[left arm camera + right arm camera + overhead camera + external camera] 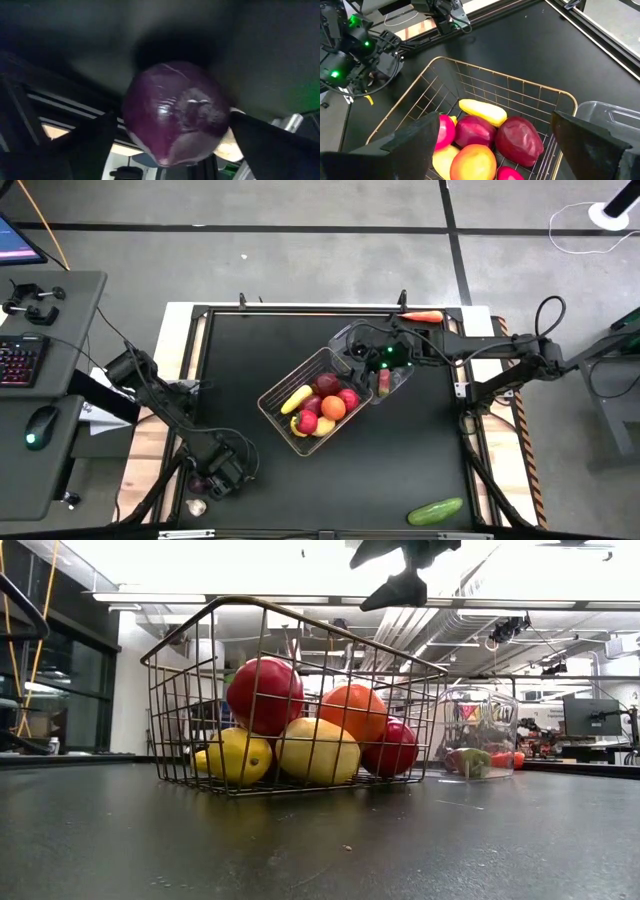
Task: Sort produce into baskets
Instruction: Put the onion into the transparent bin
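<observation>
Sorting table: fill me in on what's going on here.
The left pincer sits at the table's near left corner, fingers wide around a purple onion, not clamped. The right pincer hovers open over the wire basket, which holds apples, lemons and an orange. The clear tub sits beside the basket. A cucumber and carrot wait on the table's edges.

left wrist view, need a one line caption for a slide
Left gripper open around a purple onion that sits between its two dark fingers above the black table.
</observation>
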Robot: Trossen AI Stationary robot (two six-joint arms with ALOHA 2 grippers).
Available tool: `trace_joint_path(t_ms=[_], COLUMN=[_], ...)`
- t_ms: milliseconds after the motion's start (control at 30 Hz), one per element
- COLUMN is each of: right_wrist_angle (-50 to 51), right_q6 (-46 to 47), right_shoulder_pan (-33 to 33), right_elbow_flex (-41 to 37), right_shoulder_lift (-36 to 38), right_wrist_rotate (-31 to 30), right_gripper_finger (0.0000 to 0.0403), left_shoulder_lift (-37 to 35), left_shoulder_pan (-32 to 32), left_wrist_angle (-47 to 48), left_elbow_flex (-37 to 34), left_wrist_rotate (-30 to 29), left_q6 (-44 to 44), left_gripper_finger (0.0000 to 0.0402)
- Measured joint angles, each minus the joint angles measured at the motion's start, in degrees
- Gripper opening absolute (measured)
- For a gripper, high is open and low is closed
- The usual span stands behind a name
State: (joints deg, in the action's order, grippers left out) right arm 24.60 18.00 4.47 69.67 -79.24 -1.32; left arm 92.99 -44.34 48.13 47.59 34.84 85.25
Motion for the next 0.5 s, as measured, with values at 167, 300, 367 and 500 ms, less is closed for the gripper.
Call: trace_joint_path(t_ms=[167,300,367,500], right_wrist_angle=[0.0,0.0,0.0,0.0], right_q6=[0.0,0.06,0.07,0.12], right_shoulder_pan=[0.0,0.0,0.0,0.0], right_elbow_flex=[0.0,0.0,0.0,0.0], right_shoulder_lift=[0.0,0.0,0.0,0.01], right_wrist_rotate=[0.0,0.0,0.0,0.02], right_gripper_finger=[0.0372,0.0372,0.0372,0.0372], left_shoulder_lift=[-0.11,-0.16,-0.74,-4.92], left_shoulder_pan=[0.11,0.17,0.48,2.88], left_wrist_angle=[-2.12,-2.1,-2.04,-0.4], left_elbow_flex=[0.65,2.05,2.7,3.96], left_wrist_rotate=[0.32,0.08,-0.56,-4.01], left_q6=[-0.28,-1.74,-2.83,-2.94], left_gripper_finger=[0.027,0.02,0.02,0.02])
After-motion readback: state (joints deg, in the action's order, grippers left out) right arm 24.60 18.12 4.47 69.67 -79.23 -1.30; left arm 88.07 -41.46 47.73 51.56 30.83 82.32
